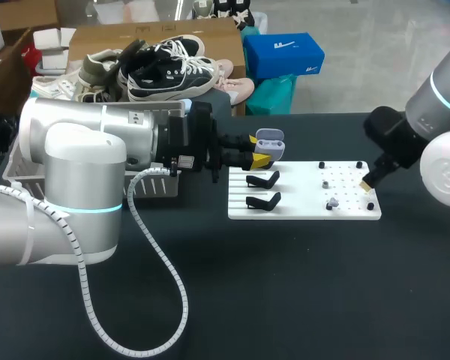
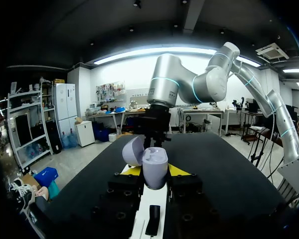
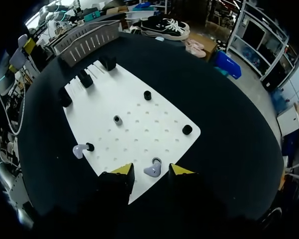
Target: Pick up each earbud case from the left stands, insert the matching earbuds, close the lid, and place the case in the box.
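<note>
The left arm lay level along the black worktop's back, its left fingers pinching a lavender plastic earbud case from both sides beside two black hooked stands. The right arm slanted down at the white perforated board's right edge, right fingers spread. The case's lid stood open, its inside in view; one lavender earbud lay between the spread tips, a second earbud along the same edge, and a grey slatted basket stood just past the board's far end.
</note>
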Robot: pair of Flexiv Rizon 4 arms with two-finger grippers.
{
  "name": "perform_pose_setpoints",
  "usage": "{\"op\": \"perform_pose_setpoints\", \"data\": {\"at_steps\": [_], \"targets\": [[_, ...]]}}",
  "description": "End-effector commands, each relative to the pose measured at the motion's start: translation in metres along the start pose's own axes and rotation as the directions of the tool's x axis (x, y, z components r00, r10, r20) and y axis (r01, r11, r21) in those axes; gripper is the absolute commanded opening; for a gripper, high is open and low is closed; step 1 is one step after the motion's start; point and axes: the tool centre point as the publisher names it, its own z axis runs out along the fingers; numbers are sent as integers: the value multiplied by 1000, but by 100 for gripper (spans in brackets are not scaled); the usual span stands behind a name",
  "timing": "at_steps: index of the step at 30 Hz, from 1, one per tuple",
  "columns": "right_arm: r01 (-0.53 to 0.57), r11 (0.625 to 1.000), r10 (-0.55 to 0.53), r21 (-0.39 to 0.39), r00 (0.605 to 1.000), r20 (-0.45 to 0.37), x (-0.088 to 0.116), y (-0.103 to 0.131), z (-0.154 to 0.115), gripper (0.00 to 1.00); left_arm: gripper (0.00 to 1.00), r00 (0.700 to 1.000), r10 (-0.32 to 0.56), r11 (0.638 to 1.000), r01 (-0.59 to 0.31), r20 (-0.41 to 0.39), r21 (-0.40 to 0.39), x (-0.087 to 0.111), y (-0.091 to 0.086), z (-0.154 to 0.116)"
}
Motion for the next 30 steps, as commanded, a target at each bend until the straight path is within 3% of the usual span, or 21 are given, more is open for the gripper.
{"op": "perform_pose_setpoints", "data": {"at_steps": [1, 10, 30], "targets": [[-1, 1000, 1, 2, 1000, -5, -2, 0, 3, 42, 0, 1000, 1, 1000, -1, 3, -1, 1, -1, 0], [-26, 1000, 26, 14, 1000, 4, 1, -1, 0, 44, 0, 1000, 1, 1000, -1, 3, -1, 1, -1, 0], [-39, 999, 39, 16, 999, -4, 2, 1, 3, 35, 0, 1000, 1, 1000, -1, 3, -1, 1, -1, 0]]}}
